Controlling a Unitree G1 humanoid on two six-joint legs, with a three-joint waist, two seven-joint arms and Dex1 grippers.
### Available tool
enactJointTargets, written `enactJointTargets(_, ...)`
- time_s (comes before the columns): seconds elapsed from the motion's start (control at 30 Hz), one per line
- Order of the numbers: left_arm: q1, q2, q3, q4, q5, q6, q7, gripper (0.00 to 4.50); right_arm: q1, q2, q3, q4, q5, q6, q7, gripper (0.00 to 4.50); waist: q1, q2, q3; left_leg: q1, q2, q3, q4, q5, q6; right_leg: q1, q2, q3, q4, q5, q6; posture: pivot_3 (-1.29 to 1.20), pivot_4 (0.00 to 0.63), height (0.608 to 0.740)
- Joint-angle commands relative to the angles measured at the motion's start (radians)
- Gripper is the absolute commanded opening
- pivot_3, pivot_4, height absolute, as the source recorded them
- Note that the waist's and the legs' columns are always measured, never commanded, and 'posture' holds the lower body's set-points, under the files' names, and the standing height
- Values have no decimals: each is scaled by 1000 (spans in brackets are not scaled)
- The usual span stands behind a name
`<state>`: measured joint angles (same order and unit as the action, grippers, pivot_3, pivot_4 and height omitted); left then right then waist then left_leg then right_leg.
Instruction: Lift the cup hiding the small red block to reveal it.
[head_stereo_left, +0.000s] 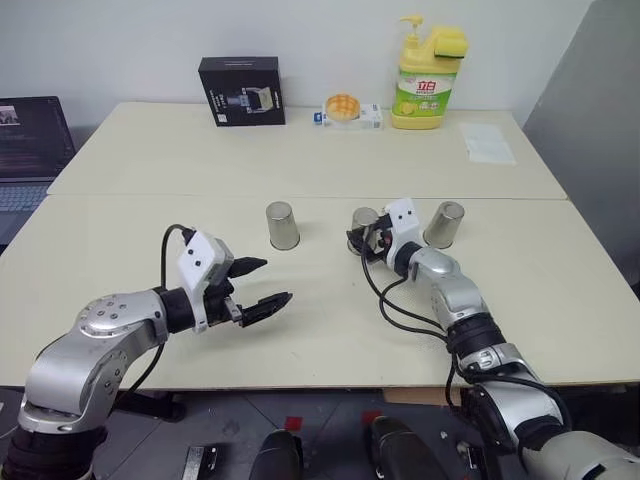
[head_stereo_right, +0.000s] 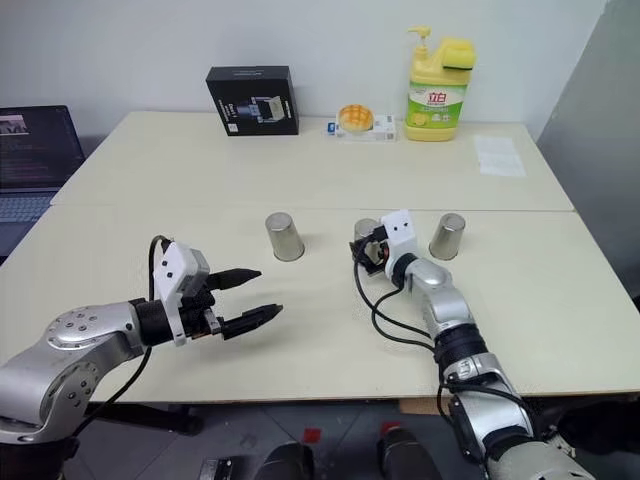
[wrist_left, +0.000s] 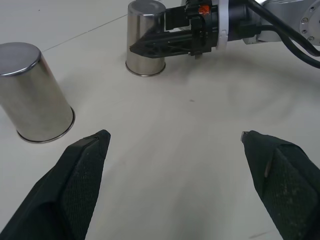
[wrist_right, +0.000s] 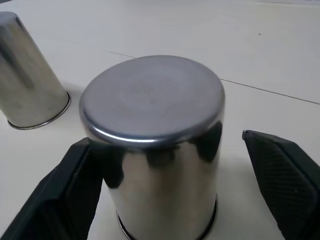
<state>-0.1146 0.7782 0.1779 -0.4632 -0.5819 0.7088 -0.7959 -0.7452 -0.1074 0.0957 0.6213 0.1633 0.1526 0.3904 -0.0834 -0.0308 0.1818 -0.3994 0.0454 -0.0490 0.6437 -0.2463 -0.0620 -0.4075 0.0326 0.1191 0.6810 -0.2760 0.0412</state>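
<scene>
Three alike silvery cups stand upside down in a row across the table: a left cup (head_stereo_left: 283, 225), a middle cup (head_stereo_left: 364, 220) and a right cup (head_stereo_left: 444, 224). I cannot tell which one is the cup of the task. The small red block is hidden. My right gripper (head_stereo_left: 360, 238) reaches level to the middle cup (wrist_right: 155, 125) and straddles it. One finger lies close against the cup's side, the other finger (wrist_right: 285, 175) stands clear of it. My left gripper (head_stereo_left: 277, 280) hovers open and empty over the table, in front of the left cup (wrist_left: 35, 95).
At the table's back stand a black box (head_stereo_left: 241, 91), a small packet (head_stereo_left: 345, 110) and a yellow soap bottle (head_stereo_left: 427, 80). A sheet of paper (head_stereo_left: 487, 142) lies at the back right. A laptop (head_stereo_left: 30, 150) sits beyond the left edge.
</scene>
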Motion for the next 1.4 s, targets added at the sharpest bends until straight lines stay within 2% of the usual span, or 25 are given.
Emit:
enactJointTargets(0.03, 3, 4, 5, -13, 9, -25, 1, 4500, -31, -4, -40, 10, -6, -50, -3, 3500, 0, 0, 0, 0, 0, 0, 0, 0, 0, 0, 0, 0, 0, 0, 0, 0, 150, 740)
enactJointTargets(0.13, 4, 1, 4, -8, 15, -30, -1, 4500, -21, -11, -32, -26, -15, -58, 16, 2817, 0, 0, 0, 0, 0, 0, 0, 0, 0, 0, 0, 0, 0, 0, 0, 0, 150, 740)
enactJointTargets(0.33, 4, -1, -5, 1, 22, -43, -3, 4500, 42, -39, -50, -330, -14, 57, -17, 2760, -1, 1, 1, 0, 0, 0, 0, 0, 0, 0, 0, 0, 0, 0, 0, 0, 150, 740)
enactJointTargets(0.43, 10, -1, -7, 3, 22, -47, -4, 4500, 62, -57, -80, -397, -40, 113, -91, 2760, 1, 1, 1, -1, 0, 0, 0, 0, 0, 0, 0, 0, 0, 0, 0, 0, 150, 740)
enactJointTargets(0.6, 5, -5, -21, 8, 25, -50, -5, 4500, 57, -56, -104, -303, -57, 158, -153, 2760, -1, 1, 1, 0, 0, 0, 0, 0, 0, 0, 0, 0, 0, 0, 0, 0, 150, 740)
enactJointTargets(0.83, -10, -6, -31, 28, 26, -58, -9, 4500, 34, -18, -127, -138, -34, 133, -129, 2760, -4, 1, 1, 0, 0, 0, 0, 0, 0, 0, 0, 0, 0, 0, 0, 0, 150, 740)
enactJointTargets(0.9, -13, -8, -29, 25, 22, -54, -6, 4500, 40, -19, -126, -133, -34, 125, -117, 3475, -4, 1, 1, 0, 0, 0, 0, 0, 0, 0, 0, 1, 0, 0, 0, 0, 150, 740)
enactJointTargets(1.03, -5, -13, -27, 23, 23, -56, -4, 4500, 96, -33, -121, -228, -31, 164, -111, 4419, -4, 1, 1, 0, 0, 0, 0, 0, 0, 0, 0, 0, 0, 0, 0, 0, 150, 740)
enactJointTargets(1.23, 0, -26, -31, 14, 23, -51, 6, 4500, 255, -80, -93, -584, -9, 370, -83, 4463, -1, 2, 1, -1, 0, 0, -1, 0, 0, 0, 0, 0, 0, -1, 1, 0, 150, 740)
enactJointTargets(1.3, -1, -27, -31, 16, 24, -50, 7, 4500, 322, -125, -92, -751, 15, 464, -61, 4463, 0, 2, 1, -1, 0, 0, -1, 0, 0, -1, 0, 0, 0, -1, 2, 0, 150, 740)
enactJointTargets(1.4, -3, -20, -23, 19, 20, -43, 0, 4500, 434, -232, -140, -1049, 131, 657, 14, 4463, 5, 3, 2, -1, 0, 0, 0, 0, 0, -1, 0, 0, 0, -3, 4, 0, 150, 740)
